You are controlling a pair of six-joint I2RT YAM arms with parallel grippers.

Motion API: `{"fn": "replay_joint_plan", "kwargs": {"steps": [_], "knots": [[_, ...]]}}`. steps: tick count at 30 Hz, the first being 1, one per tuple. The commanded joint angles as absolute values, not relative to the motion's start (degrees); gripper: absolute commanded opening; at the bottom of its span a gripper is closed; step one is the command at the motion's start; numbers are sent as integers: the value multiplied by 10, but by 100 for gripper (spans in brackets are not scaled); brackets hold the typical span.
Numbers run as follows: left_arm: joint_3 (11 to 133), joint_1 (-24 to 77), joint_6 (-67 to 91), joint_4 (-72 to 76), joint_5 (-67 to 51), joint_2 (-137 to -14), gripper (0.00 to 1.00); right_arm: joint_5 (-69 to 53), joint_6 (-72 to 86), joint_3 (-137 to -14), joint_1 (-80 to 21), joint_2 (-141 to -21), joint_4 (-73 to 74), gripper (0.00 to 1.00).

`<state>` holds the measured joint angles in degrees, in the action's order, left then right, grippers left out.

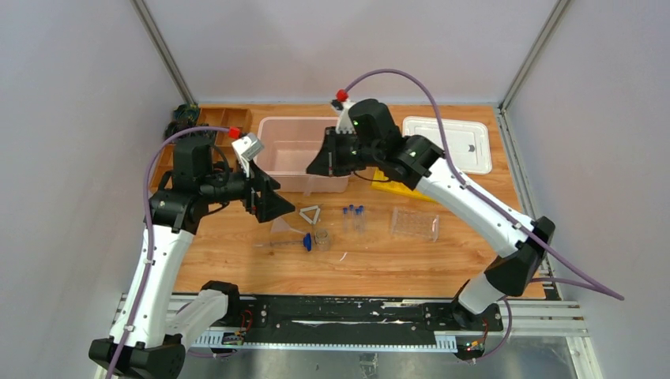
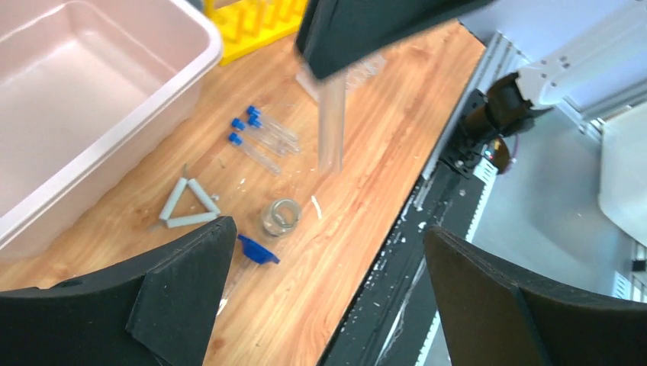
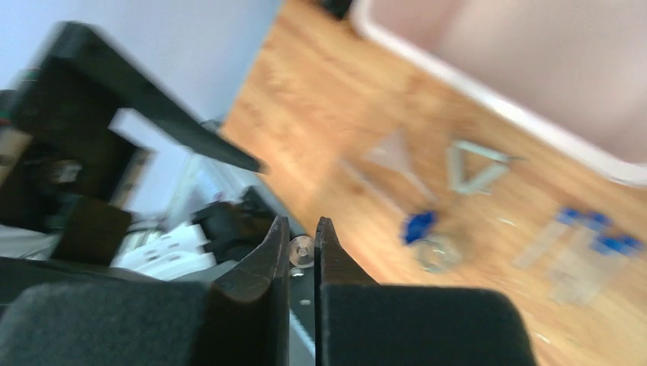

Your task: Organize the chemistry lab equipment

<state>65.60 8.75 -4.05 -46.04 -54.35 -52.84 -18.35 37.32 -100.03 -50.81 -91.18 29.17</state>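
Right gripper (image 1: 325, 162): jaws closed almost fully on the upper end of the clear glass tube (image 2: 332, 126). The tube hangs upright below the gripper. In the right wrist view its round end shows between the two fingers (image 3: 267, 263). Its lower end does not touch the desk (image 1: 474, 253).

Left gripper (image 1: 272, 201): jaws spread wide, nothing between them. It hovers above the desk just left of the pale triangle (image 1: 310, 215).

Items lying on the desk, in front of the pink bin (image 1: 296, 146):
- clear funnel (image 3: 393, 152), just beside the pale triangle, on the left gripper's side
- tiny beaker (image 1: 321, 237), upright, near the triangle's front corner
- blue part (image 1: 306, 241), just beside the beaker
- blue-capped vials (image 1: 353, 212), lying side by side, right of the triangle, well apart from both grippers
- clear vial tray (image 1: 415, 223), further right

The yellow holed rack (image 1: 395, 185) sits partly hidden under the right arm. A white lid (image 1: 454, 142) lies at the far right corner
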Motion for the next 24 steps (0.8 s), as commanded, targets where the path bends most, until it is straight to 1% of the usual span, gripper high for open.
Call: {"fn": "replay_joint_plan", "kwargs": {"steps": [1, 4, 9, 12, 15, 24], "knots": [[685, 90, -39, -467, -462, -520, 100, -30, 291, -944, -452, -809, 369, 0], [701, 90, -47, -488, -427, -529, 100, 99, 251, -855, -406, -731, 384, 0], [707, 90, -49, -503, -400, -544, 100, 215, 221, -721, -290, -655, 372, 0], [702, 90, -50, -504, -396, -547, 100, 222, 217, -660, -224, -639, 335, 0], [698, 90, -53, -505, -395, -547, 100, 223, 216, -627, -182, -644, 289, 0], [693, 90, -69, -513, -388, -548, 100, 236, 210, -593, -152, -708, 178, 0]]}}
